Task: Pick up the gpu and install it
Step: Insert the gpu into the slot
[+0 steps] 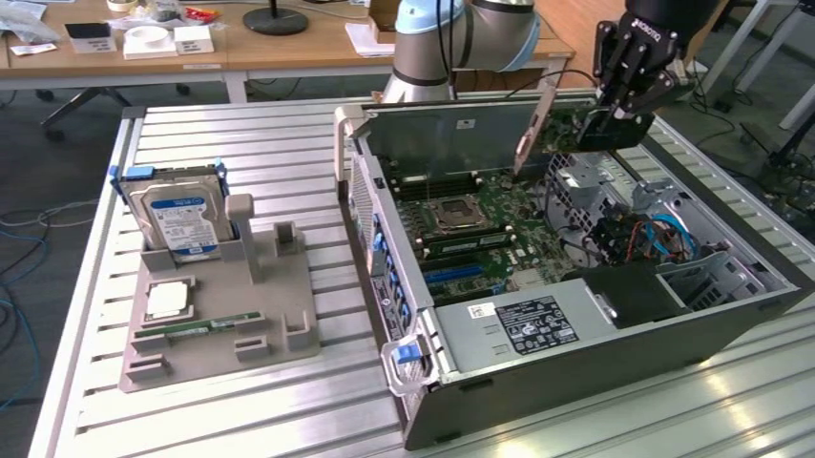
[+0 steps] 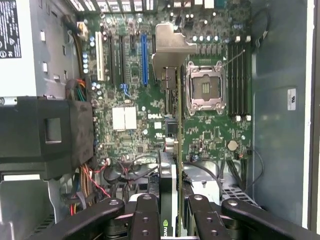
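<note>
1. As I hang over the open computer case (image 1: 574, 382), the gpu (image 2: 171, 47) sits clamped between my fingers (image 2: 145, 220), which are closed on the card from both faces
2. Seen from my wrist, the card is edge-on, and its silvery bracket end points away from me toward the motherboard (image 2: 130, 120)
3. From the exterior view, my gripper (image 1: 627, 113) holds the gpu (image 1: 614, 130) in the air above the case's far corner on the exterior view's right, and it is not seated in any slot
4. Under the card the green motherboard (image 1: 471, 229) lies flat in the case; the open processor socket (image 2: 205, 87) shows just to one side of the card's edge, and a blue slot (image 2: 144, 57) stands among black and white ones on the other side
5. A black shroud (image 2: 40, 130) with bundled coloured wires fills the case beside the board
6. Well apart, toward the exterior view's left, a grey holder (image 1: 255, 324) rests on the slatted metal table (image 1: 229, 134)
7. A hard drive (image 1: 181, 215) with a blue-white label stands upright in the holder, and a square silver chip (image 1: 168, 301) and a memory stick (image 1: 204, 327) lie flat in its nearer pockets
</note>
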Robot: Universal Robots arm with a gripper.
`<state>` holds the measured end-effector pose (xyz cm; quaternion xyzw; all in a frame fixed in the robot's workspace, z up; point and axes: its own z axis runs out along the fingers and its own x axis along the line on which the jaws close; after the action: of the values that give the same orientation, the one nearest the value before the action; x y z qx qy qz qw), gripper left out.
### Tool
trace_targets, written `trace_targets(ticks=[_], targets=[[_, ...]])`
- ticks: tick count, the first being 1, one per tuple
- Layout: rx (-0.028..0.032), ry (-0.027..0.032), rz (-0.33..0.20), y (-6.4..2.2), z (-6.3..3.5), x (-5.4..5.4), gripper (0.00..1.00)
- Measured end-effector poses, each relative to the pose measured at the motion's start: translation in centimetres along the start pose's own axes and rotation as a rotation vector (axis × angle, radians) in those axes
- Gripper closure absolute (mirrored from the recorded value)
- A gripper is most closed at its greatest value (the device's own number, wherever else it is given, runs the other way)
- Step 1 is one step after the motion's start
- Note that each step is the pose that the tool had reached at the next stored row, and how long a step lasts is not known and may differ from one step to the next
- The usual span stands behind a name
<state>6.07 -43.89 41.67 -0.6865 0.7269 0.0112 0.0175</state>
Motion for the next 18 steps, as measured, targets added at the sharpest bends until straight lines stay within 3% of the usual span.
trace_targets(ticks=[3,4,11,18], targets=[[0.0185,-0.0026,-0.004,0.22,0.14,0.02,0.73],[0.0218,-0.0031,-0.005,0.26,0.17,0.02,0.73],[0.0224,-0.0032,-0.005,0.29,0.18,0.02,0.73],[0.0227,-0.0029,0.004,1.01,0.30,0.07,0.73]])
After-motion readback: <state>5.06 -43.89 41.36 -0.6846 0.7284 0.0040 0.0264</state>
